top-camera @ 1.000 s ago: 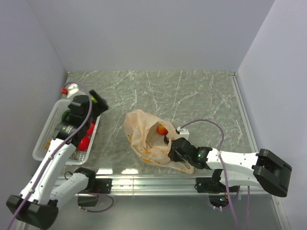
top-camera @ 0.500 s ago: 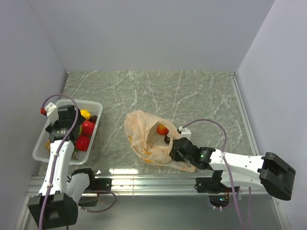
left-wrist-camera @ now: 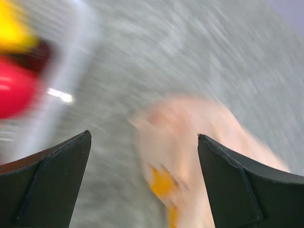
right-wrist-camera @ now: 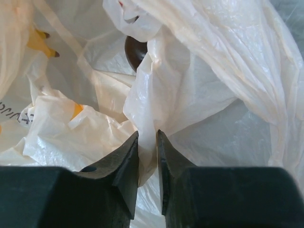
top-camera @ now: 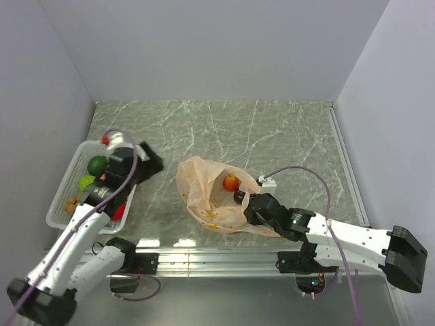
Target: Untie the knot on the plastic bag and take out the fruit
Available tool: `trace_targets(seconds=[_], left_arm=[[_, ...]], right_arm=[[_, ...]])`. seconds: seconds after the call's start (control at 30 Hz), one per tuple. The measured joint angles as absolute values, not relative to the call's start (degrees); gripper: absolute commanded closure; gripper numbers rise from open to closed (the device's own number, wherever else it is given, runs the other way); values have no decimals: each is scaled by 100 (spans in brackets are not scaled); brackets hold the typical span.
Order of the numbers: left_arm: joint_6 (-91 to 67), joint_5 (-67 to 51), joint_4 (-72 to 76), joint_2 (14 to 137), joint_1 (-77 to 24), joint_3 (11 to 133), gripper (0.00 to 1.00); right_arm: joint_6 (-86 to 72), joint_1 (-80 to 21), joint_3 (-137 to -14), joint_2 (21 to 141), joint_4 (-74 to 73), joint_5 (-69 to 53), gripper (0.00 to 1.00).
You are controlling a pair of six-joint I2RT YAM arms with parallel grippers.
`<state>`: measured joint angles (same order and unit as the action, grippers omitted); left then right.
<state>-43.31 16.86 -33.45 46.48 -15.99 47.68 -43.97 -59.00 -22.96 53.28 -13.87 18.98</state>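
The pale-peach plastic bag (top-camera: 204, 193) lies open on the table's near middle. A peach-orange fruit (top-camera: 231, 182) and a dark fruit (top-camera: 239, 195) sit in its mouth. My right gripper (top-camera: 249, 208) is at the bag's right edge. In the right wrist view that gripper (right-wrist-camera: 147, 137) is shut on a fold of the bag (right-wrist-camera: 199, 85), with the dark fruit (right-wrist-camera: 135, 50) beyond. My left gripper (top-camera: 151, 163) hangs open between basket and bag. Its blurred view shows the gripper (left-wrist-camera: 143, 137) empty above the bag (left-wrist-camera: 199, 142). The knot is out of view.
A white lattice basket (top-camera: 60, 204) stands at the left wall, holding a green apple (top-camera: 97, 164), a red fruit (top-camera: 119, 210) and tan berries (top-camera: 71, 202). Its rim (left-wrist-camera: 76, 61) and a red fruit (left-wrist-camera: 12, 92) show in the left wrist view. Walls close in on three sides.
My left arm has swung from over the basket toward the bag, its jaws open. The right gripper, still shut on the bag, has shifted slightly, and the peach-orange fruit shows more plainly.
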Motion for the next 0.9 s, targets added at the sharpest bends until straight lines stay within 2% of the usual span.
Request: trace_targets(seconds=[0.23,0.37,0.57,0.63,0.9], left_arm=[[-4963,1968,-3212,5905,-4834,5669,1],[-5089,2097,-2829,6816,-5876,6224,1],[-5201,2119,-2344,7776,-6329,6346,7],[-5210,2117,-2220,8062,-6355,6346,12],[-5175,2163,-1957,9150,-6552,6654,16]], right_arm=[[-4425,-5900,-2305,5148,-1396,2021,93],[-4582,-5900,-2268,5133,-1428,2062,98],[-4982,-5900,-1848,4724,-1426,2189,100],[-5096,-5900,-1721,4604,-1433,2202,100],[-5426,-5900,-1476,4377,-1470,2209,100]])
